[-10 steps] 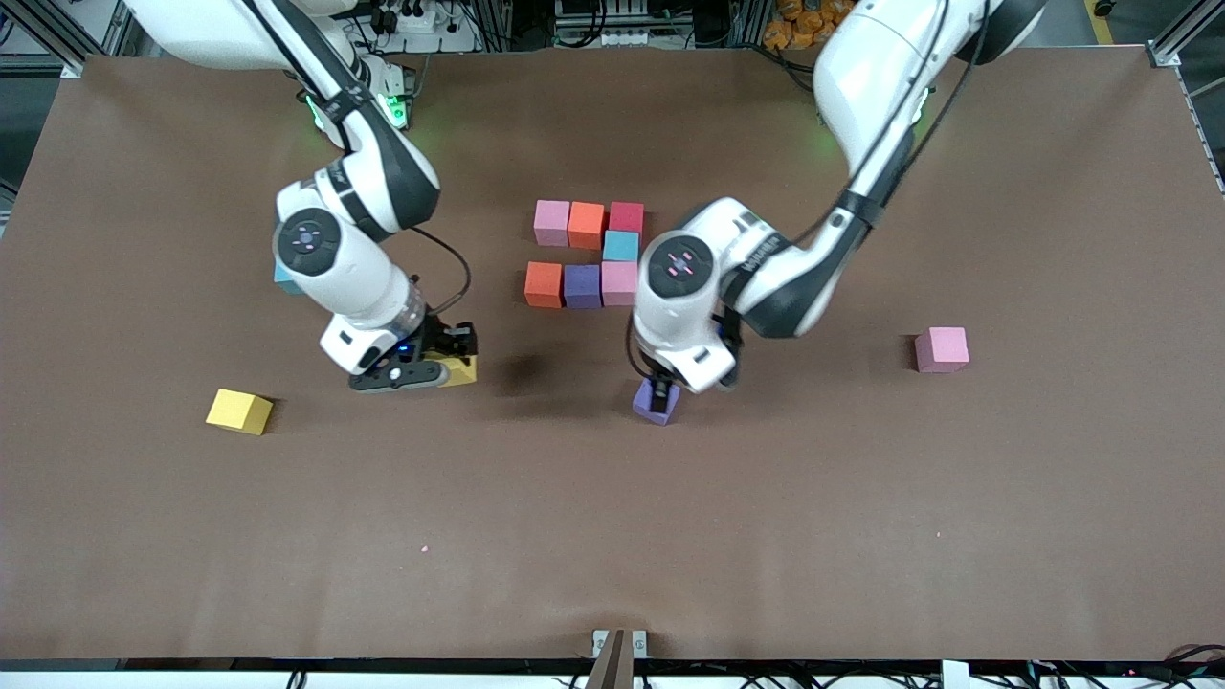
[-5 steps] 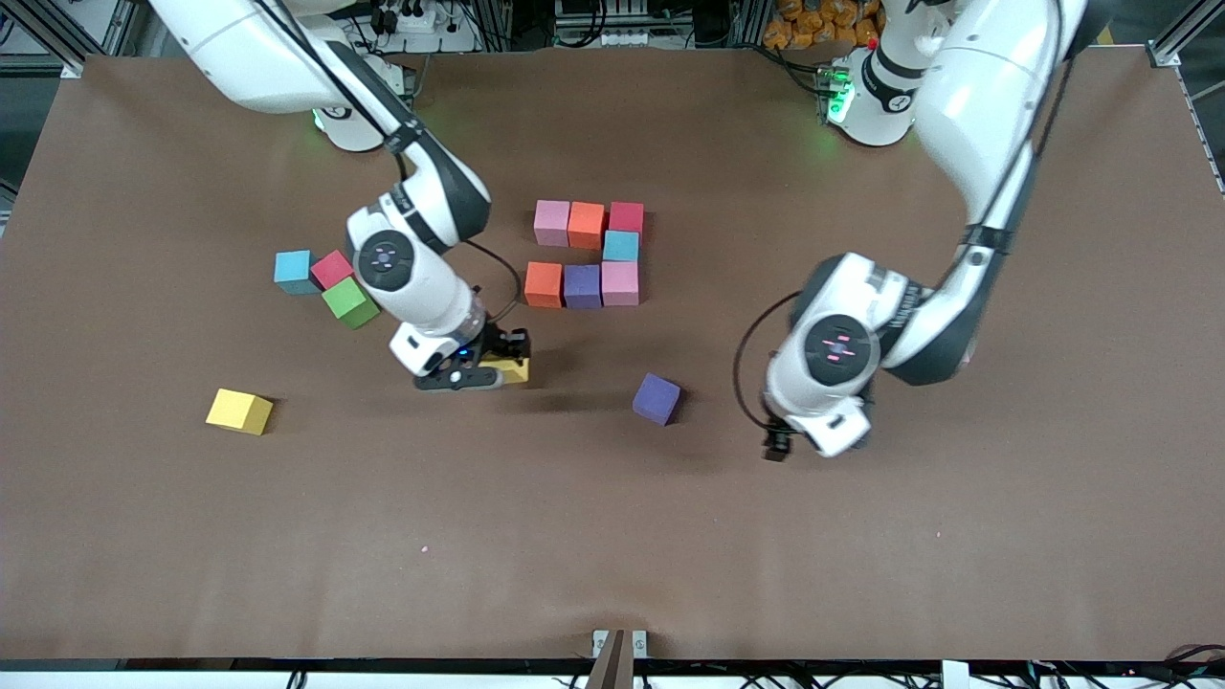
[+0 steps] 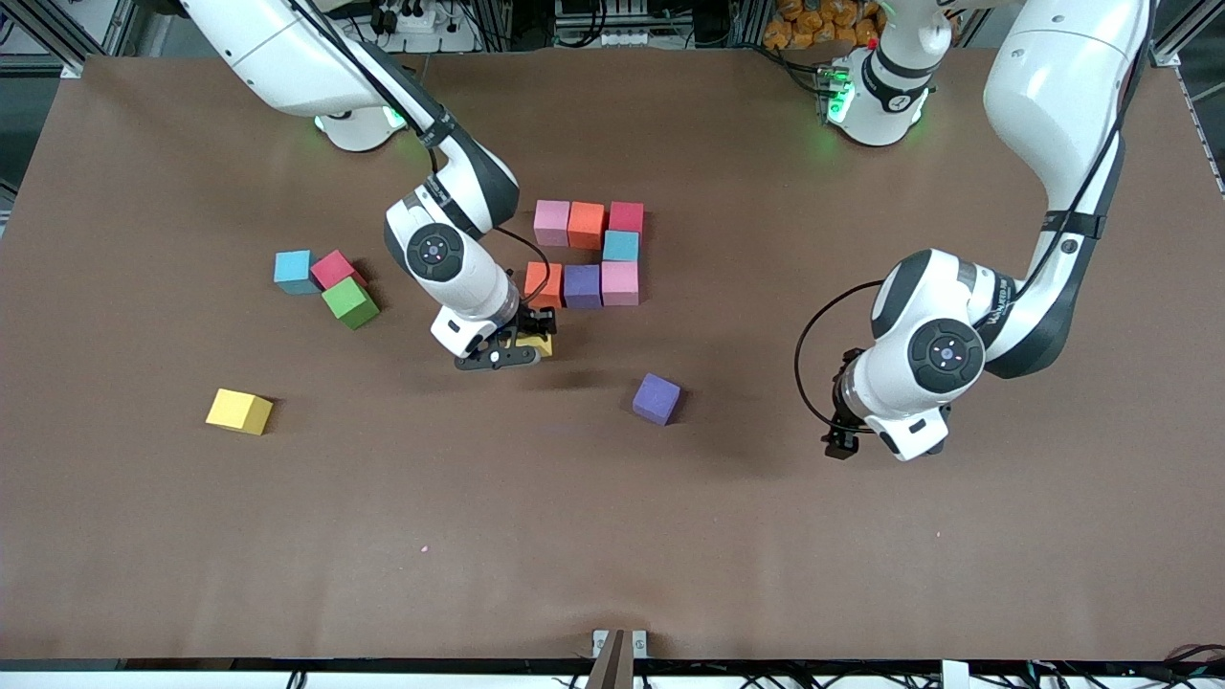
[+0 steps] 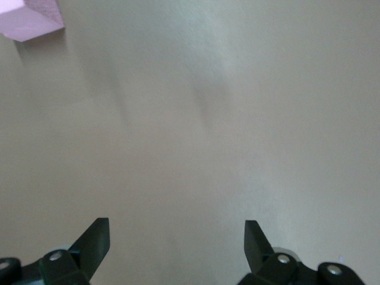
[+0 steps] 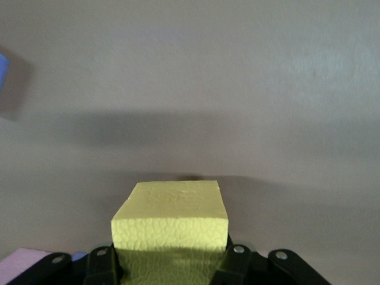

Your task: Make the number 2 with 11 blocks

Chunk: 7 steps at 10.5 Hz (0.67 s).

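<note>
While the right gripper [image 3: 522, 343] carries a yellow cube [image 5: 171, 224] pinched between its fingers, the relation that matters is where that cube hangs against the unfinished number 2 [image 3: 586, 253].

Going across the front view: a second yellow cube [image 3: 239, 411] lies alone at lower left; above it, left of centre, sit a light blue cube [image 3: 293, 271], a red cube [image 3: 333, 269] and the green cube [image 3: 349, 301], close together. Next comes the right gripper, just below centre-left of the figure, with its load hanging directly under the orange cube [image 3: 544, 282] that ends the figure's lowest laid row.

That figure so far shows a top row of pink, orange and red, a light blue cube under the red one, then a row of orange, purple and pink. I judge the next cell is the one straight below that orange cube, so the carried cube needs only to be lowered flush against it.

A loose purple cube [image 3: 657, 398] rests lower, right of centre. At far right the left gripper [image 4: 177, 237] hovers over bare table, fingers spread and empty, waiting; a pink cube's corner [image 4: 31, 19] shows in its wrist view.
</note>
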Each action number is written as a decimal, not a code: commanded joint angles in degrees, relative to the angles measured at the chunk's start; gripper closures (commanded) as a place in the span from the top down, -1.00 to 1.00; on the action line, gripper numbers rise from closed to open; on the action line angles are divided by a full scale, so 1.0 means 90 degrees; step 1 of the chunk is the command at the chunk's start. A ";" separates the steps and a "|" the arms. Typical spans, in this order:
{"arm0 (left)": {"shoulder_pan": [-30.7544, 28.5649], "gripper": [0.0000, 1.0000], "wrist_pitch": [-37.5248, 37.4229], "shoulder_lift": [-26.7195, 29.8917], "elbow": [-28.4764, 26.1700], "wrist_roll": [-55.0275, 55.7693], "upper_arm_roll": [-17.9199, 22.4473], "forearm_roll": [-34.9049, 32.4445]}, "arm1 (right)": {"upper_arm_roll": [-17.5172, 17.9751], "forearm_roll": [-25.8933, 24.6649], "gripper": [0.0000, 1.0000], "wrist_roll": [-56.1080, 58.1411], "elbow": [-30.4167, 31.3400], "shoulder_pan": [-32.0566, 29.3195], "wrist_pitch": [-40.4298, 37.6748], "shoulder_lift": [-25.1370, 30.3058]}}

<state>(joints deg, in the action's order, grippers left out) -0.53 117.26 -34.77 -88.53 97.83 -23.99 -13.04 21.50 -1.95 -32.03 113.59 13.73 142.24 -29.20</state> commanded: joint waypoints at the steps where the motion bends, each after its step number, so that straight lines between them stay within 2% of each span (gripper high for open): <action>1: 0.0087 1.00 0.0281 0.0055 -0.0153 -0.0409 -0.0331 0.0140 | -0.0064 0.0011 -0.69 -0.0812 0.0085 0.0231 0.0025 0.0071; 4: 0.0623 1.00 0.0331 -0.0218 0.0100 -0.0479 -0.0362 0.0111 | -0.0064 -0.0066 -0.72 -0.1460 -0.0004 0.0396 -0.0023 0.0012; 5: 0.0770 1.00 0.0418 -0.0345 0.0169 -0.0489 -0.0362 0.0091 | -0.0074 -0.0386 -0.72 -0.1489 0.0006 0.0436 -0.0023 -0.0007; 7: 0.0859 1.00 0.0575 -0.0472 0.0179 -0.0489 -0.0332 0.0091 | -0.0074 -0.0477 -0.72 -0.1704 -0.0013 0.0476 -0.0023 -0.0085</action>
<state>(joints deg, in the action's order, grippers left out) 7.01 121.85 -37.50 -88.46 95.40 -27.39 -13.04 21.46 -4.76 -45.12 113.89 17.10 142.20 -29.33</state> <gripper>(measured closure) 0.000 0.458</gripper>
